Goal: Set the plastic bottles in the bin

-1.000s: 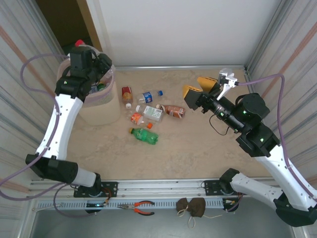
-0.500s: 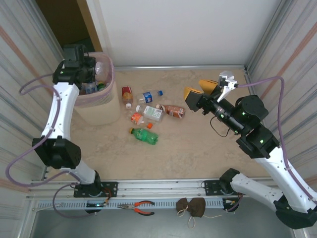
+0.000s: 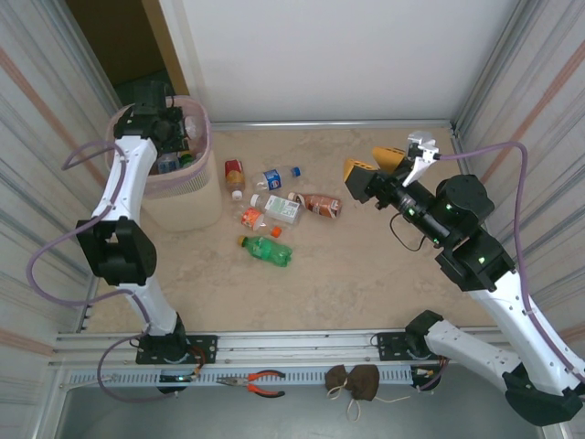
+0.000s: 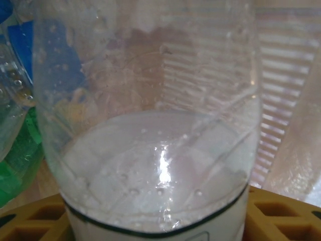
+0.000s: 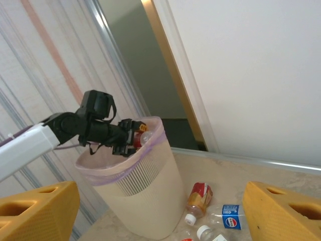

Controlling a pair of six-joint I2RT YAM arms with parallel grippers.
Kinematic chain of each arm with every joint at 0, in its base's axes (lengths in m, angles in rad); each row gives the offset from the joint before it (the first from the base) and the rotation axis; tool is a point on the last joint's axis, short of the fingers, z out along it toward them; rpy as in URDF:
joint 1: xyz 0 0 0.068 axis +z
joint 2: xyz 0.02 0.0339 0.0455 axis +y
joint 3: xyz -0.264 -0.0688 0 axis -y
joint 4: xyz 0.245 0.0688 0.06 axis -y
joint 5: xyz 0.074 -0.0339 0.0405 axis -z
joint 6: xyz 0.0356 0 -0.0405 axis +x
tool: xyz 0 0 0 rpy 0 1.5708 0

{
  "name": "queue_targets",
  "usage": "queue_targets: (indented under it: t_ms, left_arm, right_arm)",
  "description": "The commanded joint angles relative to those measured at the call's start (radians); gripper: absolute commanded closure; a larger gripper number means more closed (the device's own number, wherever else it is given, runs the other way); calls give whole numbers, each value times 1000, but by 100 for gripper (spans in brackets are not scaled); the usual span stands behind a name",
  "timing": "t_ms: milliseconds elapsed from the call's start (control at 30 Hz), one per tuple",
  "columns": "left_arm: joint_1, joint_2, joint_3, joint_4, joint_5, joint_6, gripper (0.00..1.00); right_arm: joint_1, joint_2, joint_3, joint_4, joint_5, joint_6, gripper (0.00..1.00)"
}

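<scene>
The pale-pink bin [image 3: 183, 206] stands at the back left, with several bottles inside it. My left gripper [image 3: 178, 130] hangs over its mouth, opening around a clear plastic bottle with a red label [image 5: 143, 138]. In the left wrist view that bottle [image 4: 150, 125] sits between my yellow pads [image 4: 281, 216], with green [image 4: 15, 160] and blue [image 4: 20, 45] bottles below. Several plastic bottles lie on the table: red-labelled [image 3: 235, 174], blue-labelled [image 3: 271, 177], white-labelled [image 3: 279, 208], brown [image 3: 318, 205] and green [image 3: 267, 250]. My right gripper [image 3: 370, 165] hovers open and empty to their right, facing the bin [image 5: 150, 201].
Corrugated walls close in both sides, and a dark doorway opens behind the bin. Pliers [image 3: 265, 382] and a brown pouch [image 3: 352, 380] lie on the front rail by the arm bases. Bare tabletop [image 3: 366, 274] stretches in front of the bottles.
My left wrist has moved down and turned over the bin's mouth with the bottle. The right gripper has crept slightly right. The bottles on the table have not moved.
</scene>
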Motion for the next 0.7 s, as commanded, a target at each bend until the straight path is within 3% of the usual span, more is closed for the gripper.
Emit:
queue_targets:
  t_ms: [0,200,400,567,667]
  left_arm:
    - [10,-7,27,4,3,-30,35]
    - [13,-44,17,-2,9,-10,24]
    - [12,-98,11,5,9,20,19]
    - [13,-120,17,46,6,71,23]
    - [17,-111,37,74,20,118,32]
  right_arm:
    - [-17,-11,-6,7,-20,10,17]
    - [-32,-8,-2,8,-42,26,17]
    - [-34,-14,-2,9,-47,41,16]
    - [-32,-18,-2,12,-50,50,17]
    - [-33,-17,0,12,-50,51,17]
